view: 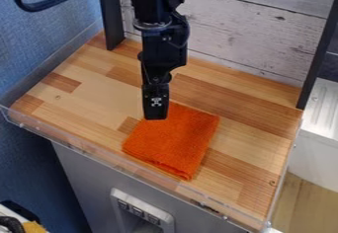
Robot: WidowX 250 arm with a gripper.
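Points the gripper (155, 116) down at the far edge of the cloth (174, 143), presumably for access from above. Lies folded beneath and in front, likely for compactness. Cannot tell whether clenched or released.

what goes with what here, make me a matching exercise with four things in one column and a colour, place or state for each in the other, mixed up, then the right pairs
Column 1
1. Cloth
2. Gripper
3. Plank wall
4. Wooden surface

Column 2
a. Whitish, standing behind the work area
b. Patterned in lighter and darker brown blocks
c. Orange, lying folded
d. Black, hanging down at the cloth's upper left edge as seen in the picture

Right pairs: 1-c, 2-d, 3-a, 4-b
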